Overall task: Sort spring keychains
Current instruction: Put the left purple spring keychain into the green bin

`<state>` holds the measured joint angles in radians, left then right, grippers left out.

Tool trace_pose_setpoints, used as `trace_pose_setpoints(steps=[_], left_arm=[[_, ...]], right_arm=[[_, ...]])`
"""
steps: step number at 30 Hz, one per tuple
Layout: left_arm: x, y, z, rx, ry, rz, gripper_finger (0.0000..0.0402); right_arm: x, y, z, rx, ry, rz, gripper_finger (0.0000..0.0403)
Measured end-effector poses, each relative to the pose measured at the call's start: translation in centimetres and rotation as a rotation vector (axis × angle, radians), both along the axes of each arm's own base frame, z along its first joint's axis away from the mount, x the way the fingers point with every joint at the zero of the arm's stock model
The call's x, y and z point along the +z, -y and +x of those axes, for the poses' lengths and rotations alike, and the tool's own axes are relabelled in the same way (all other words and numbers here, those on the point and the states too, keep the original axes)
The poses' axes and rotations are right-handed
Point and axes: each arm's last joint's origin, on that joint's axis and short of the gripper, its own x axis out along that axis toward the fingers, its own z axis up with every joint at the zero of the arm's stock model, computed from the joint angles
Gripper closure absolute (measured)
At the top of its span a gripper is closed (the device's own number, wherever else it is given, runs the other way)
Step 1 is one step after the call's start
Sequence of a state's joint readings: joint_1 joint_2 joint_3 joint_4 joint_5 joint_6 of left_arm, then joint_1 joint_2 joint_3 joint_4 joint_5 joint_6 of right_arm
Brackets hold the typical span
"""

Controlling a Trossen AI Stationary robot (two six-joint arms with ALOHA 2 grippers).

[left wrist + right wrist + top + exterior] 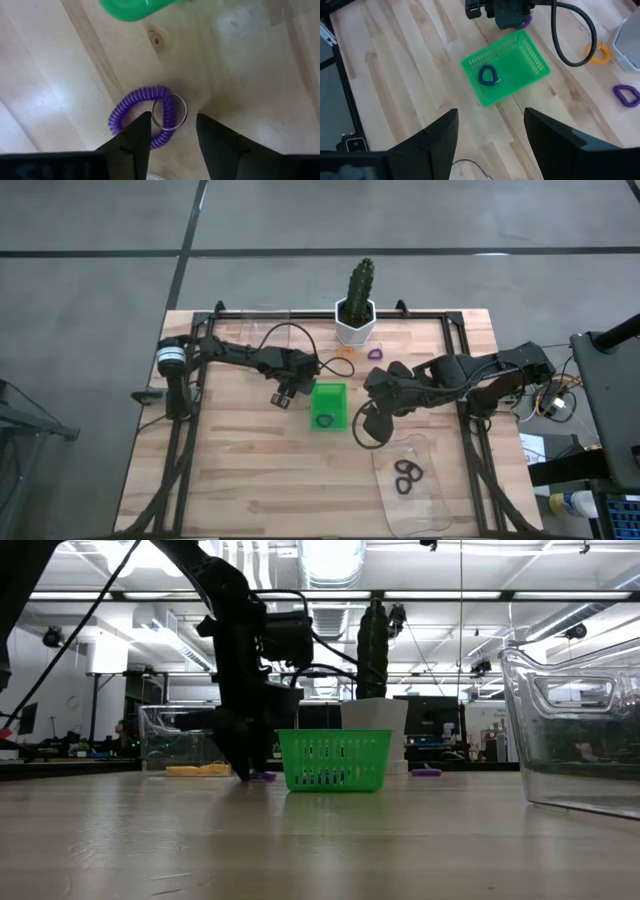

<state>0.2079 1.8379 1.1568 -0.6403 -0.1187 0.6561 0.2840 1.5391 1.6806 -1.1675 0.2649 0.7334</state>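
Wooden table (250, 470), high view: potted cactus (357, 305) at far edge; green tray (328, 405) mid-table, dark keychain (324, 420) inside; clear tray (425, 495) near right edge holding black keychains (406, 474).
Low view: green tray (334, 760) ahead of white pot (375, 725); left arm descending just beside it; second clear tray (185, 745) with orange keychains behind.
Left wrist view: left gripper (172, 135) spread apart, straddling purple keychain (147, 117) lying flat on wood beside tray.
Right wrist view: right gripper (490, 135) parted, empty, above table; loose purple keychain (626, 95) and orange keychain (598, 52) near pot.
Writing: none legible.
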Motion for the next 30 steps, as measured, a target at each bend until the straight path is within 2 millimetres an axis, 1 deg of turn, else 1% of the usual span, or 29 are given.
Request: trace_pose_setpoints(steps=[3, 5, 7, 8, 11, 14, 16, 19, 22, 26, 28, 30], left_arm=[[-0.3, 0.0, 0.0, 0.003, -0.008, -0.019, 0.0282], [-0.5, 0.1, 0.0, 0.013, -0.014, -0.035, 0.0319], [-0.7, 0.2, 0.0, 0.036, -0.019, -0.054, 0.0368], [-0.7, 0.2, 0.0, 0.064, -0.018, -0.061, 0.0382], [-0.6, 0.4, 0.0, 0.138, -0.011, -0.079, 0.0389], [0.5, 0.9, -0.4, 0.168, -0.029, -0.094, 0.0396], [2.1, 1.5, -0.7, 0.172, -0.035, -0.113, 0.0397], [5.7, 2.2, -0.3, 0.159, 0.082, -0.144, 0.0399], [8.6, 3.0, -0.2, 0.186, 0.167, -0.174, 0.0399], [13.1, 3.9, 0.0, 0.261, 0.333, -0.310, 0.0400], [14.6, 4.3, 0.4, 0.298, 0.420, -0.398, 0.0400], [15.4, 4.9, 1.0, 0.302, 0.489, -0.491, 0.0400]], right_arm=[[0.0, 0.0, 0.0, 0.000, 0.000, 0.000, 0.0184], [0.0, 0.0, 0.0, 0.000, 0.000, 0.000, 0.0184], [0.0, 0.0, 0.0, 0.001, 0.001, -0.005, 0.0184], [0.0, 0.0, 0.0, -0.002, 0.003, -0.013, 0.0184], [0.0, 0.1, 0.0, -0.006, 0.006, -0.032, 0.0184], [0.0, 0.1, 0.0, -0.013, 0.008, -0.044, 0.0184], [0.0, 0.2, 0.0, -0.018, 0.011, -0.049, 0.0184], [0.0, 0.2, 0.0, -0.022, 0.012, -0.052, 0.0184], [0.0, 0.2, 0.0, -0.038, 0.016, -0.048, 0.0184], [0.1, 0.3, 0.0, -0.069, 0.027, -0.070, 0.0184], [0.1, 0.3, 0.0, -0.092, 0.034, -0.070, 0.0184], [0.1, 0.4, 0.0, -0.127, 0.044, -0.063, 0.0184]])
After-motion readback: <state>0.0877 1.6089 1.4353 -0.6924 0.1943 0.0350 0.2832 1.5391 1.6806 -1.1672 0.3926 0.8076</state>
